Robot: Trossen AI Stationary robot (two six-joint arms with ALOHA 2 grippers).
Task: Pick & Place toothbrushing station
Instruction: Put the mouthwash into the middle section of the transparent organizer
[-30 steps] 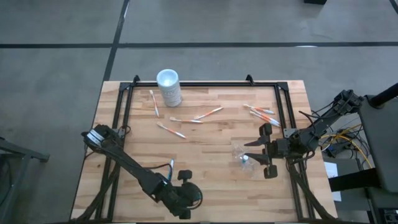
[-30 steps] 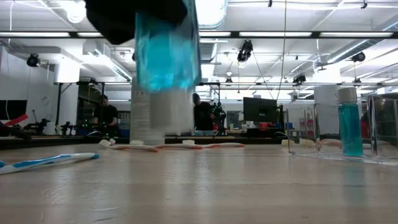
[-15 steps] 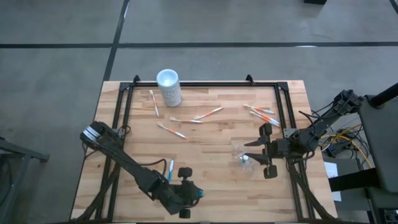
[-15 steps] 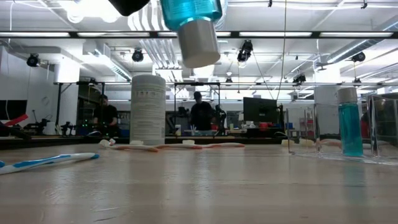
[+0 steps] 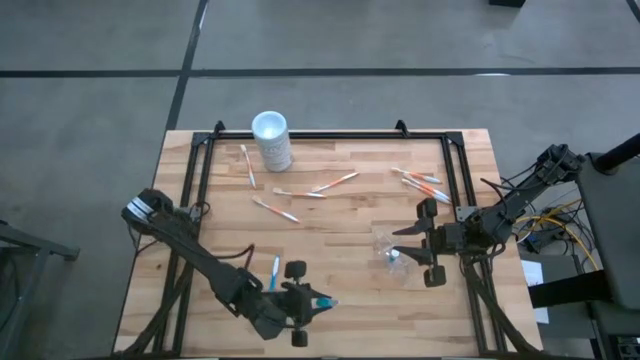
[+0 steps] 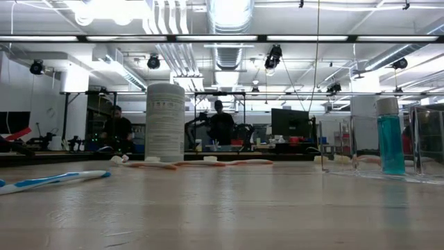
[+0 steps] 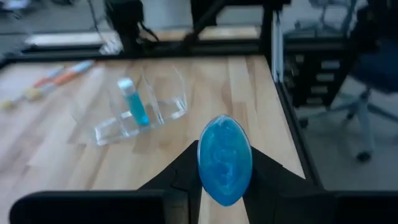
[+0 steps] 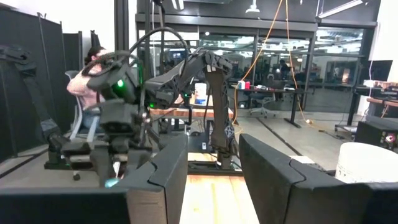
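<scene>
Left tool (image 5: 322, 302) hangs over the surface's (image 5: 340, 225) near edge, fingers pinched on a small blue bottle (image 7: 224, 159) — translucent, bright blue, oval end facing its wrist camera, a pale cap poking out toward the right in the high view. Just beside that arm lies a blue-and-white brush (image 5: 275, 271).

Over on the right side sits the clear cup (image 5: 396, 250), see-through plastic with divider walls, standing upright, and inside it another blue bottle (image 6: 391, 144) with a whitish cap. The right tool (image 5: 412, 245) is held well higher than the cup, fingers parted, clear of its walls.

Orange-and-white brushes (image 5: 330, 184) lie scattered across the far half, more (image 5: 424, 183) near the right rail. The white cup (image 5: 272, 140) stands at the far edge; there is print on it, too small to read.
</scene>
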